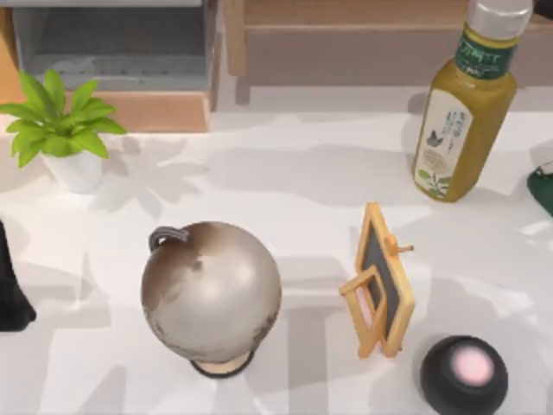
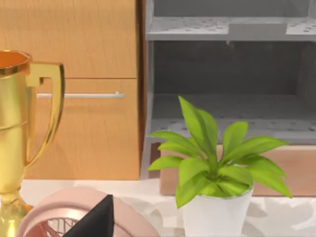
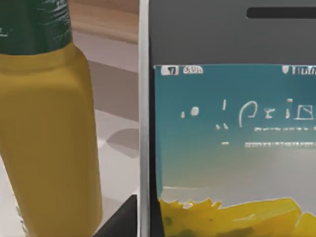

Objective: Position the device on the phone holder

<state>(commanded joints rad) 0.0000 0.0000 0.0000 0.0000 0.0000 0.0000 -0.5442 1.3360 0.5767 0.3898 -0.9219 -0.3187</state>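
Observation:
The device [image 3: 232, 138] looms very close in the right wrist view: a smartphone with a silver-white rim, a dark top bezel and a lit teal and yellow screen. My right gripper [image 1: 544, 188] shows as a dark shape at the device's left edge. It grips the device. The phone holder [image 1: 380, 281], a small wooden easel with a dark panel, stands empty right of centre near the front. My left gripper [image 1: 9, 294] is parked at the left edge.
A yellow-green tea bottle [image 1: 462, 112] stands back right, right beside the device [image 3: 44, 128]. A grey globe [image 1: 212, 290] sits left of the holder and a black speaker [image 1: 464, 373] at its front right. A potted plant [image 1: 65, 130] is back left, and a gold trophy [image 2: 15, 133] by the left arm.

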